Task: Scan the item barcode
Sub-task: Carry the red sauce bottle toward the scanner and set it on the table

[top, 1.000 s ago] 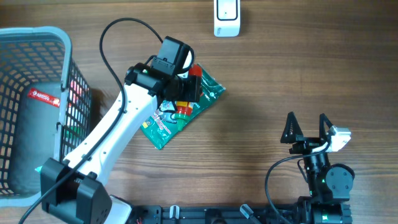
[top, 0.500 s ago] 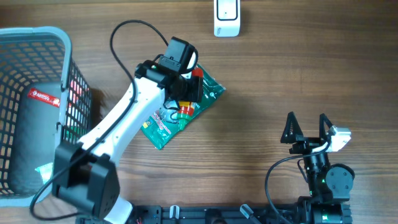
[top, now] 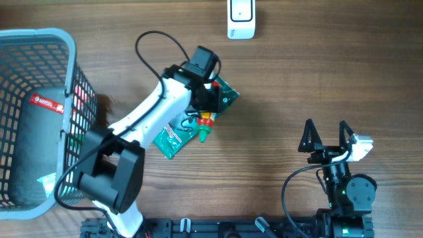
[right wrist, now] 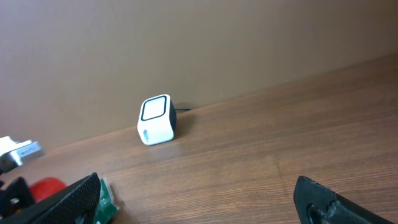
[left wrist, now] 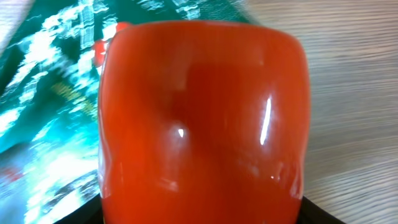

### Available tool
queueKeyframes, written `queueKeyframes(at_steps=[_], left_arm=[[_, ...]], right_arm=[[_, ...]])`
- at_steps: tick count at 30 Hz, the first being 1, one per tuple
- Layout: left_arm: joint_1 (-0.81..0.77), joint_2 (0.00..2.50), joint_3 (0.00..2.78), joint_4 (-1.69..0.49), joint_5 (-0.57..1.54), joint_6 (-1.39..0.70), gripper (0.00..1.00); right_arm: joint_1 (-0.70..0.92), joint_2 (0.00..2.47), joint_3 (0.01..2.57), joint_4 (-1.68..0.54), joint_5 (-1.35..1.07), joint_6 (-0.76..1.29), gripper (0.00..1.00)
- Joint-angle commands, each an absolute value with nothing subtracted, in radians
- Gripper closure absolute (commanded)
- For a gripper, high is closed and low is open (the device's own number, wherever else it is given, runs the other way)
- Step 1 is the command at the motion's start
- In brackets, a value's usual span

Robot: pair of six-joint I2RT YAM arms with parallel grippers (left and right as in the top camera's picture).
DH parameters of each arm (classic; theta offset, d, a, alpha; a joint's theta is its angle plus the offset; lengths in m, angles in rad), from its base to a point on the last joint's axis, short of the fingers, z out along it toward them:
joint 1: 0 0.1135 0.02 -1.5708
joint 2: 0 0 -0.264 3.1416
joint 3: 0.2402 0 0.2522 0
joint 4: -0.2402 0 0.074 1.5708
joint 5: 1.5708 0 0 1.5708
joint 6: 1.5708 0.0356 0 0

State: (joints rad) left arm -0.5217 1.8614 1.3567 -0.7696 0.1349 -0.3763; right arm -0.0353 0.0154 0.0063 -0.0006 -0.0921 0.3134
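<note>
Wooden table [top: 297, 79] bears basket [top: 69, 86], scanner [top: 240, 18], green packet [top: 169, 141].

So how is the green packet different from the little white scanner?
The green packet is flat, lies slanted mid-table, partly under the left arm; the white scanner is boxy, at the far edge, untouched. The packet looks bigger. Both rest on the wooden table.

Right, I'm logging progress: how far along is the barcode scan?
Done: the left pincer has reached the red bottle. In hand: the bottle is over the green packet, far from the white scanner. Left: carry it there and show its barcode. The right pincer is open, idle.
</note>
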Motion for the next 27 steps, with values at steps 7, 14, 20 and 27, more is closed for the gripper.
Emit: queueKeyframes(at_steps=[7, 14, 20, 27], left_arm=[[-0.653, 1.978, 1.359, -0.593, 0.072, -0.594, 0.39], [-0.692, 2.025, 1.359, -0.587, 0.072, -0.610, 0.31], [-0.696, 1.993, 1.360, -0.611, 0.052, -0.606, 0.00], [-0.696, 1.831, 1.364, -0.653, -0.004, -0.545, 0.00]], right_arm=[[-0.029, 0.005, 0.005, 0.002, -0.077, 0.318, 0.00], [-0.029, 0.005, 0.005, 0.002, -0.077, 0.318, 0.00], [-0.029, 0.005, 0.005, 0.002, -0.077, 0.318, 0.00], [-0.029, 0.005, 0.005, 0.002, -0.077, 0.318, 0.00]])
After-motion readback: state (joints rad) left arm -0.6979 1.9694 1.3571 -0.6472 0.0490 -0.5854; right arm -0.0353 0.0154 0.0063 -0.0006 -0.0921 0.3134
